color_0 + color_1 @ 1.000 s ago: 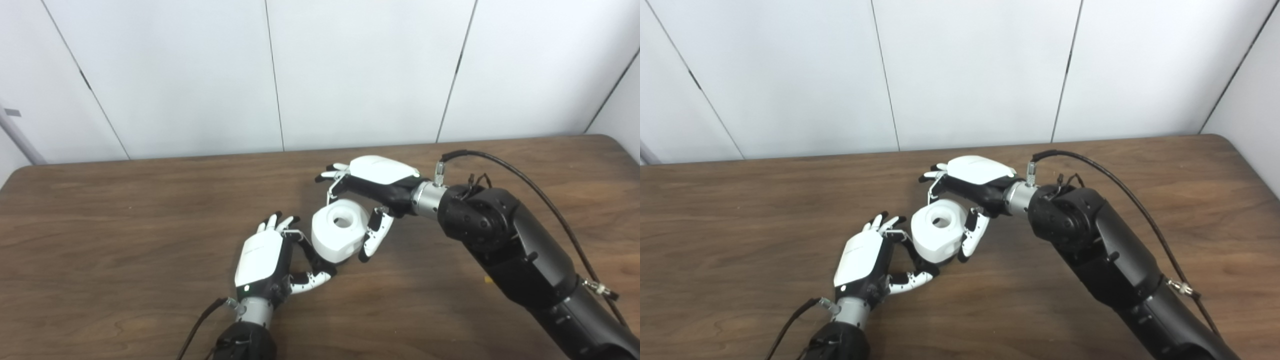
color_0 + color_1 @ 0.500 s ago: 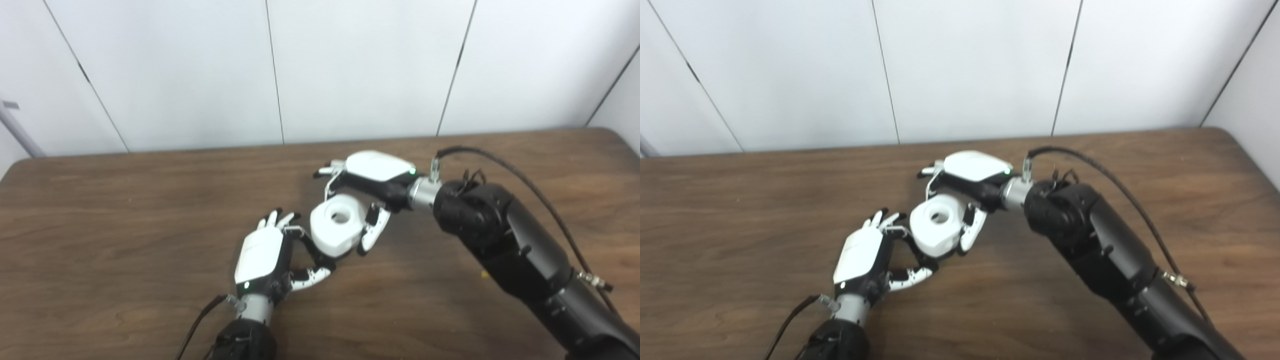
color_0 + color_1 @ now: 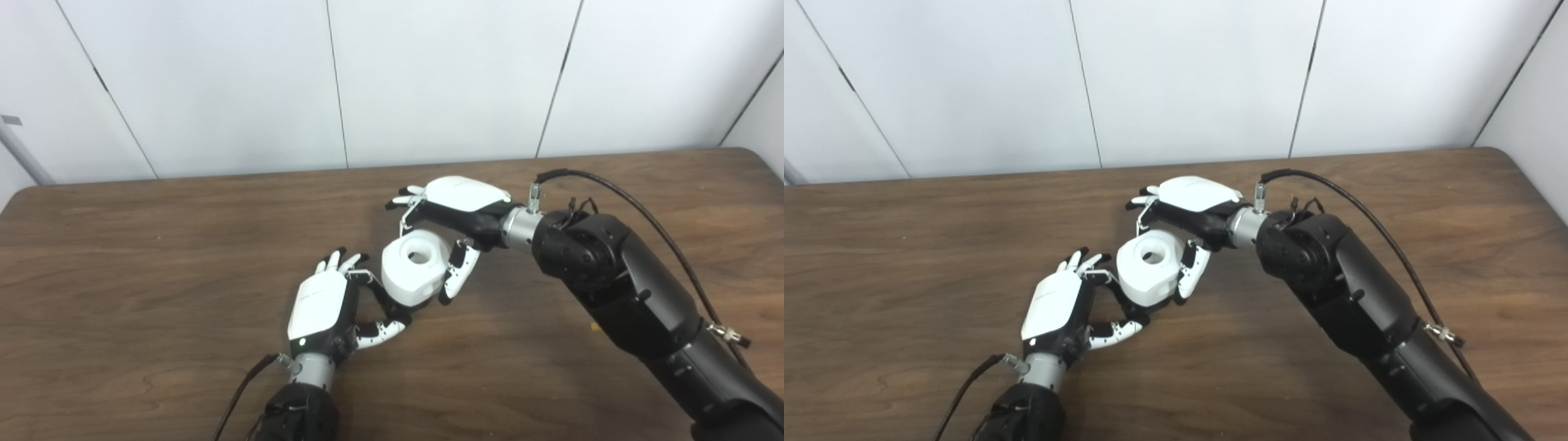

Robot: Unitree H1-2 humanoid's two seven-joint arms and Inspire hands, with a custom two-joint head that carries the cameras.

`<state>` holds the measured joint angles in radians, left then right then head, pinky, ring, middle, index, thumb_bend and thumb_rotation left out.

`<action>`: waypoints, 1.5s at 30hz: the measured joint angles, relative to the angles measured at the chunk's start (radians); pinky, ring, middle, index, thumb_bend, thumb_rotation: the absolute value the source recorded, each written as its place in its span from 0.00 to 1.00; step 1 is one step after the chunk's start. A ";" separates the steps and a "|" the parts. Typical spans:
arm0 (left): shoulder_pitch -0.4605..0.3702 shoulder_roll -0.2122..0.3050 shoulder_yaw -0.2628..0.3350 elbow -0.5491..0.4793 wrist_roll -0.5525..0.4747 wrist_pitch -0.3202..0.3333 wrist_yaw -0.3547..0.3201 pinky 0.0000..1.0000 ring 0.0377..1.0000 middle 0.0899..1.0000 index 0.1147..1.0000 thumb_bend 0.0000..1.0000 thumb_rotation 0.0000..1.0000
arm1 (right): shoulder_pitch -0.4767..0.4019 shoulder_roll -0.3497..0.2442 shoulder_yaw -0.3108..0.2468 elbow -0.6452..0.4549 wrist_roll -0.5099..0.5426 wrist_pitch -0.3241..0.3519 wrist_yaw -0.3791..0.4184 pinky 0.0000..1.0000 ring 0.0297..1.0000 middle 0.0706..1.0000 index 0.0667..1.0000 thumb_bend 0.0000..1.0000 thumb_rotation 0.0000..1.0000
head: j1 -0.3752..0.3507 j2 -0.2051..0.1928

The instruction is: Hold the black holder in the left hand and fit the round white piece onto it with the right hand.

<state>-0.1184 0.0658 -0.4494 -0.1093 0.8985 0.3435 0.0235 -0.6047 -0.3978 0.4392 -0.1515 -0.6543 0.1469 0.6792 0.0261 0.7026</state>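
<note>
Two robot hands meet at the middle of the tabletop (image 3: 153, 245), and little has changed over the last second: the view has shifted slightly, but the hands and the round white piece (image 3: 414, 274) keep the same places relative to each other. That suggests the fitting step is under way or settling, not finished.

The right robot hand (image 3: 456, 211) reaches in from the far right, its fingers curled over the far side of the white piece and its thumb down on the near right side, grasping it. The left robot hand (image 3: 324, 306) sits just to the near left, fingers partly curled around something dark under the white piece, probably the black holder (image 3: 386, 304). The holder is mostly hidden, so whether the piece is seated cannot be told.
</note>
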 measured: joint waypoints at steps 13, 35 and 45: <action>0.000 0.000 0.002 0.002 -0.001 -0.003 0.001 1.00 1.00 0.88 0.41 0.52 0.05 | 0.000 -0.002 -0.001 0.000 -0.001 0.000 0.001 1.00 1.00 0.93 0.44 0.52 0.13 | -0.006 -0.002; -0.002 -0.001 0.001 0.004 0.000 -0.003 0.001 1.00 1.00 0.88 0.41 0.52 0.05 | 0.011 0.002 0.001 -0.032 -0.020 0.056 0.057 1.00 1.00 1.00 1.00 1.00 0.39 | -0.005 0.000; -0.002 -0.001 0.001 0.004 0.000 -0.003 0.000 1.00 1.00 0.88 0.41 0.52 0.05 | 0.012 0.005 -0.001 -0.036 -0.015 0.095 0.067 1.00 1.00 1.00 1.00 1.00 0.38 | -0.008 0.002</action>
<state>-0.1206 0.0650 -0.4479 -0.1057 0.8982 0.3405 0.0236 -0.5928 -0.3926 0.4385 -0.1876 -0.6696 0.2419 0.7466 0.0184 0.7041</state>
